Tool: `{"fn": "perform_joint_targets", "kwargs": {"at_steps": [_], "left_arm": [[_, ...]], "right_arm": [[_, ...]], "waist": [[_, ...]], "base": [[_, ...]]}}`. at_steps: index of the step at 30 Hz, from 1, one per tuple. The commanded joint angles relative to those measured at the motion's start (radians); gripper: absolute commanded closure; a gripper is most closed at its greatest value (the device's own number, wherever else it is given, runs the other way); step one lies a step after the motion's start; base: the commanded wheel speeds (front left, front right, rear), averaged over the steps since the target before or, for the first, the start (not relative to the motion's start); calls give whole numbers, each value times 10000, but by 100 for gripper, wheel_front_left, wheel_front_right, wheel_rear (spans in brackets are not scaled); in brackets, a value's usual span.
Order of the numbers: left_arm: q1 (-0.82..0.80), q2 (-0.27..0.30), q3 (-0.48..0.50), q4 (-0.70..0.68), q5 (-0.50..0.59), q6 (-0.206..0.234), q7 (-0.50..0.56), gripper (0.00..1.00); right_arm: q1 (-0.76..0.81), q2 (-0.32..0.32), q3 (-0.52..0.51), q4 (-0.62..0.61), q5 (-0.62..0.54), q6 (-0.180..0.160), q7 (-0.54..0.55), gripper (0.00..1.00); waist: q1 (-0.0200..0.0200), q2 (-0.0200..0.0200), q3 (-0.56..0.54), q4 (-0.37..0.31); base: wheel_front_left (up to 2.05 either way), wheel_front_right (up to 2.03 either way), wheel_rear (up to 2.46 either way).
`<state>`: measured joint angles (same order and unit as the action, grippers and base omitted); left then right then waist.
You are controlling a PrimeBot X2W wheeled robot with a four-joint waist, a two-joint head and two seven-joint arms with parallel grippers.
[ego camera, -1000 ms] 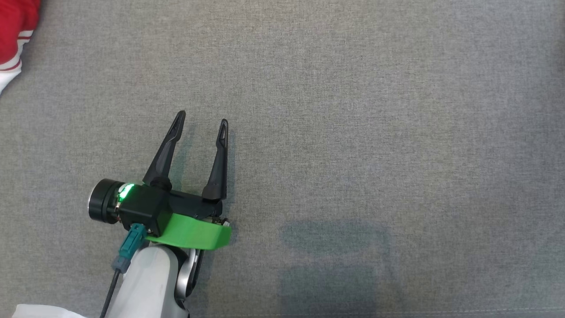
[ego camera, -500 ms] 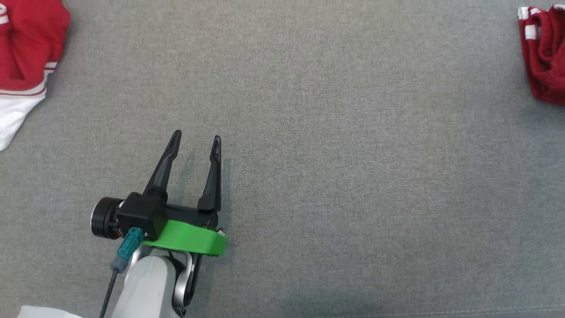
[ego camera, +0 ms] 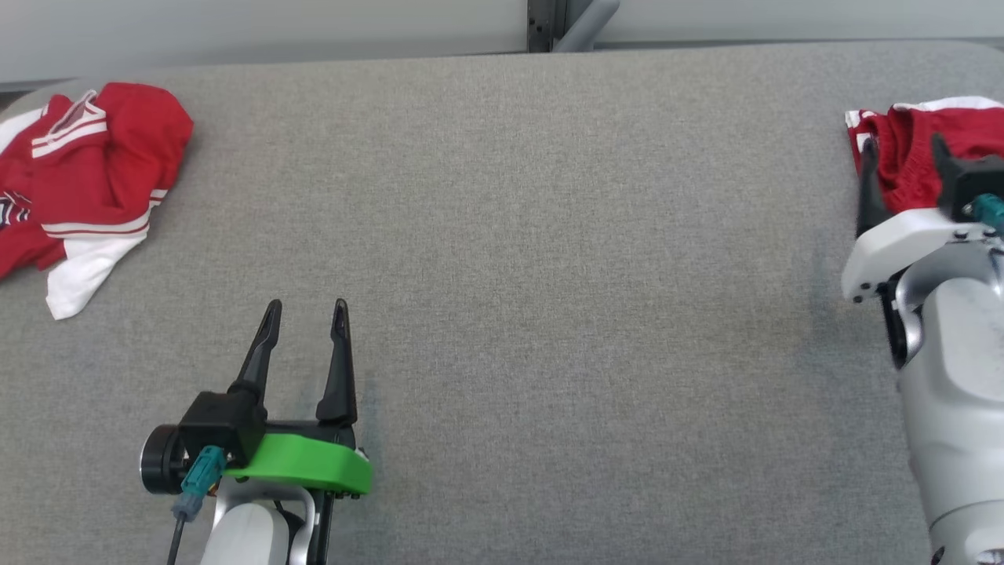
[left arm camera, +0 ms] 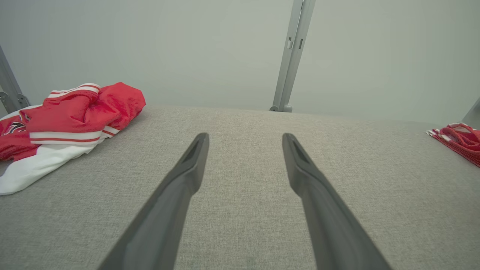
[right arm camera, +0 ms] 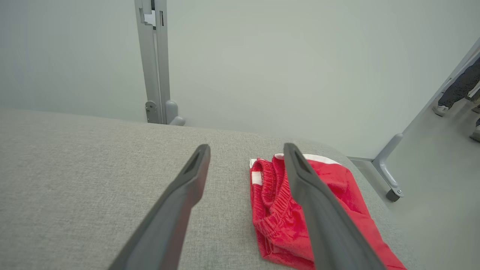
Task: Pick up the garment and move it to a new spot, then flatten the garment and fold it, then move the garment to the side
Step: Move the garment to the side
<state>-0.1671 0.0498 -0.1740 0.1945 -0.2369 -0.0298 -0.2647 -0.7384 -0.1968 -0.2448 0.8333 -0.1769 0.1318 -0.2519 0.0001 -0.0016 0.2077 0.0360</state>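
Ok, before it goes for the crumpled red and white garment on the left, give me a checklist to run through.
1. Left gripper open, holding nothing: ok.
2. Right gripper open, holding nothing: ok.
3. Red and white garment in sight, at the far left of the table: ok.
4. That garment lying flat: not ok, it is bunched up.
5. Bare cloth mid-table for spreading: ok.
6. Right gripper apart from the smaller red garment: cannot tell, one finger overlaps it in the right wrist view.
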Motion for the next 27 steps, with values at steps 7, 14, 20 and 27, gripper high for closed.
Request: {"fn": "perform_joint_targets", "kwargs": {"at_steps": [7, 14, 20, 27], "left_arm": [[612, 16, 394, 174, -44, 67, 7, 0], [1134, 15, 676, 247, -30, 26, 7, 0], [1432, 15, 774, 265, -46, -24, 7, 0], [1726, 15, 806, 311, 26, -36, 7, 0]], "right_arm": [[1607, 922, 711, -1331, 681, -19, -133, 0], [3635, 1410, 1271, -3550, 1484, -19, -135, 0], [4968, 1459, 1804, -4843, 2394, -19, 3, 0], [6217, 1450, 2133, -5956, 3045, -19, 158, 0]], "waist": [[-1, 16, -1134, 121], [-1, 16, -1579, 250], [-1, 16, -1822, 344], [-1, 16, -1969, 446]], "base": [[0, 0, 0], [0, 0, 0], [0, 0, 0], [0, 0, 0]]}}
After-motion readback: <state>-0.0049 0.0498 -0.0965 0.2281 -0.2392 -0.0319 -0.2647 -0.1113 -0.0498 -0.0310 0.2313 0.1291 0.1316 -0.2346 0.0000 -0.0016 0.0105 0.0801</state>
